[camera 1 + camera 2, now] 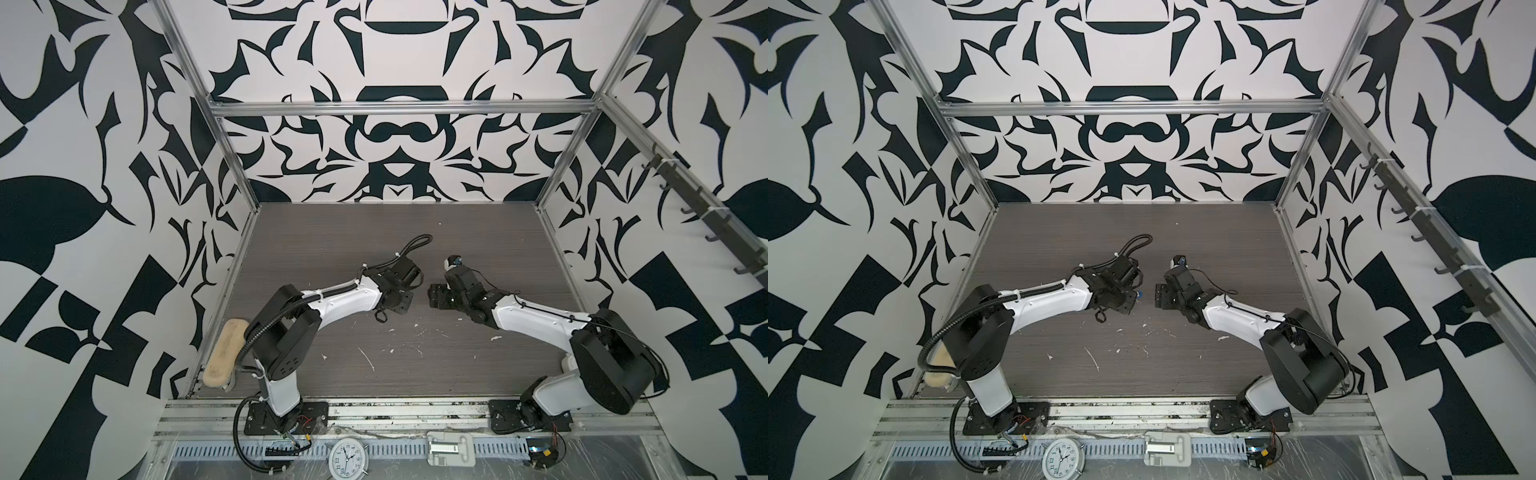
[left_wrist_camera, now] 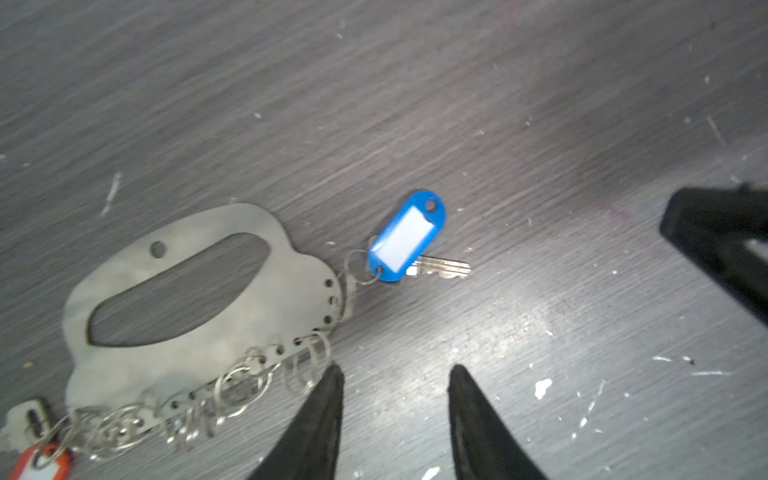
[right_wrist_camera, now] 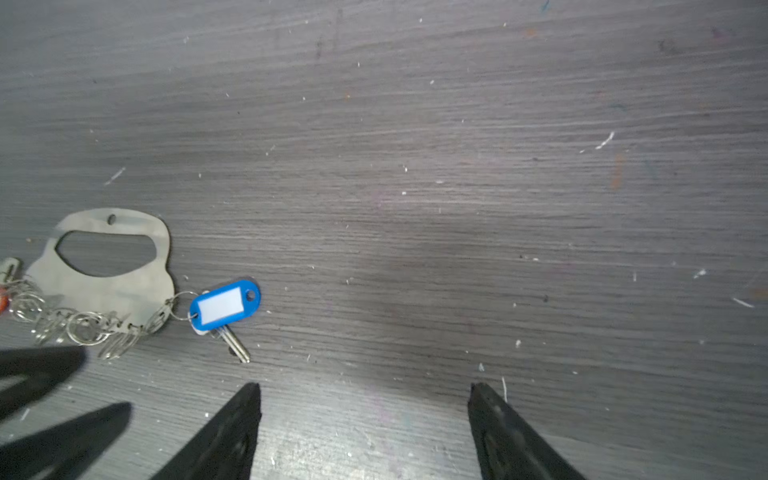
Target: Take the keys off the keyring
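**Desk:** What do you get from overhead?

**Me:** Mostly the grey table (image 1: 374, 232) and my two arms meeting at its middle. In both top views they cover the keyring. In a top view, just a speck of the blue tag (image 1: 1140, 294) peeks out by the left wrist.

**Desk:** And the wrist cameras?

**Me:** The left one shows the keyring (image 2: 291, 291) lying flat on the table. It's a pale half-moon plate with an oblong slot and small rings along its curve. At one end, a ring links the blue tag and its key (image 2: 444, 268), which is partly under the tag. At the other end I see the red tag (image 2: 41, 463), cut off by the frame.

**Desk:** Claws?

**Me:** The left claw (image 2: 395, 370) is released just beside the rings, with bare table between its tips. The right claw (image 3: 365, 386) is spread wide and empty, near the blue tag.
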Controlling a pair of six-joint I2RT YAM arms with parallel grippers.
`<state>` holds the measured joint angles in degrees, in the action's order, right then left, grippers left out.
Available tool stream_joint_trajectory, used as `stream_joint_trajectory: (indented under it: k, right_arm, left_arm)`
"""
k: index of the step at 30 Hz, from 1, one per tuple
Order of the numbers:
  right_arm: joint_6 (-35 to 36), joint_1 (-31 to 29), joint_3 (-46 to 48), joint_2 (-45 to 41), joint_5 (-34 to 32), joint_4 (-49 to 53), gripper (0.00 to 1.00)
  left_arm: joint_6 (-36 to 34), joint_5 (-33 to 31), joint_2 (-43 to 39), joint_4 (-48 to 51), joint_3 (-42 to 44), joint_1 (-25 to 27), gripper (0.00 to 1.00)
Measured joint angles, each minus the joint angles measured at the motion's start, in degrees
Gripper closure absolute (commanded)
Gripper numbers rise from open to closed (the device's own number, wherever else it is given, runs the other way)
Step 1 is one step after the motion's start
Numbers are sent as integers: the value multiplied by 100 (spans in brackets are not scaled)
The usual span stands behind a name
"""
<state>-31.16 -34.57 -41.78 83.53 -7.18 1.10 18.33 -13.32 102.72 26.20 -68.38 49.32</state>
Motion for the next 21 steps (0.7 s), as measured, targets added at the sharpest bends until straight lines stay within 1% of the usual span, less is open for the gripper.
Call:
stream_joint_trajectory:
  k: [2, 8, 13, 21]
  right_arm:
    - [-15, 33, 0, -59, 13, -7, 19]
    - [-22, 79, 2, -98, 37, -11, 19]
    - [-37, 92, 2, -98, 39, -11, 19]
    - [-37, 125, 7, -98, 37, -7, 19]
  left_arm:
    - [-37, -83, 13, 70, 2, 13, 57]
    - [-140, -334, 52, 107, 2, -15, 62]
    - [-221, -398, 249, 107, 2, -17, 67]
    - [-295, -470, 378, 61, 2, -50, 69]
